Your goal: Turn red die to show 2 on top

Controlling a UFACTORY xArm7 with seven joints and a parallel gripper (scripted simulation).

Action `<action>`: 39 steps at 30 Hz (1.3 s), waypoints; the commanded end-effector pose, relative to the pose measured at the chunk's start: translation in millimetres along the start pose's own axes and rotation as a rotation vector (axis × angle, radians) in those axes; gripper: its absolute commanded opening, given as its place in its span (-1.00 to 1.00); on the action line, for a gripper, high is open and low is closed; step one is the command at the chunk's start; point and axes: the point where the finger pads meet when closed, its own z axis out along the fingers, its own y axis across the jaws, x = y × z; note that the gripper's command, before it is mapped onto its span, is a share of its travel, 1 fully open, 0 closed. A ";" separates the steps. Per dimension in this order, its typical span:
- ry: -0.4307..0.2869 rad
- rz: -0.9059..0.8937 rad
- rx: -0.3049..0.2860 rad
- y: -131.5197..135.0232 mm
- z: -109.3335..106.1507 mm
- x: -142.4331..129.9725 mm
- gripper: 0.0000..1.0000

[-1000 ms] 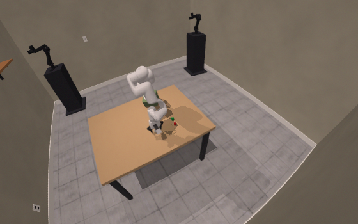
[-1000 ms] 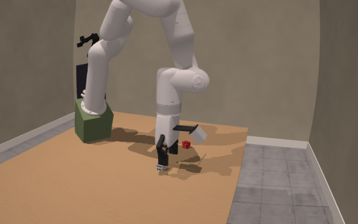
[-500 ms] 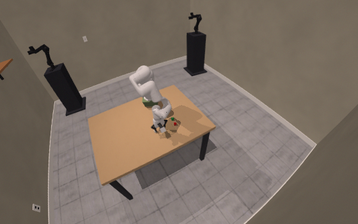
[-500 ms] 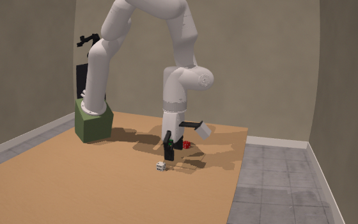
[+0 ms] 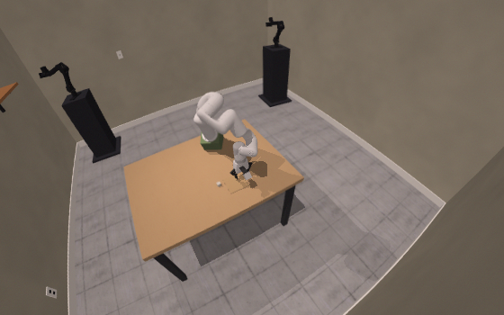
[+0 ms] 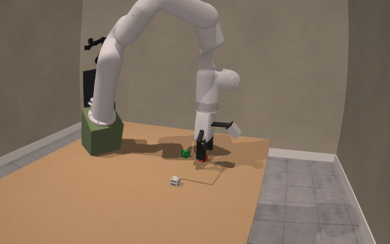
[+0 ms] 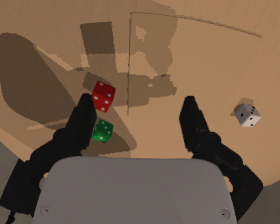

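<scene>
The claw (image 5: 241,175) (image 6: 205,153) (image 7: 138,105) is wide open, holding nothing. The red die (image 7: 104,96) lies outside the mat (image 6: 201,176) (image 7: 191,65), near one finger; the green die (image 6: 185,153) (image 7: 103,131) sits just beside it, crowding that side. The white die (image 5: 219,184) (image 6: 175,181) (image 7: 248,115) is well apart.

arm: one white, jointed arm (image 5: 230,121) (image 6: 187,10), arched up from its base and bent down at the far end
wrist: white wrist section (image 5: 240,152) (image 6: 206,90), hanging nearly upright in the exterior view
gripper: the gripper (image 5: 242,175) (image 6: 205,153) (image 7: 138,105) points down, low over the tabletop, nothing held
fingers: black fingers, spread wide apart, one on each side of the wrist view
</scene>
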 end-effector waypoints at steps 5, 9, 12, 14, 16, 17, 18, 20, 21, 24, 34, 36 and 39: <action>0.014 0.006 -0.015 -35.7 1.0 6.7 1.00; 0.014 0.006 -0.015 -46.5 1.1 8.0 1.00; 0.014 0.006 -0.015 -48.3 1.2 8.2 1.00; 0.014 0.006 -0.015 -48.3 1.2 8.2 1.00; 0.014 0.006 -0.015 -48.3 1.2 8.2 1.00; 0.014 0.006 -0.015 -48.3 1.2 8.2 1.00; 0.014 0.006 -0.015 -48.3 1.2 8.2 1.00; 0.014 0.006 -0.015 -48.3 1.2 8.2 1.00; 0.014 0.006 -0.015 -48.3 1.2 8.2 1.00; 0.014 0.006 -0.015 -48.3 1.2 8.2 1.00; 0.014 0.006 -0.015 -48.3 1.2 8.2 1.00; 0.014 0.006 -0.015 -48.3 1.2 8.2 1.00; 0.014 0.006 -0.015 -48.3 1.2 8.2 1.00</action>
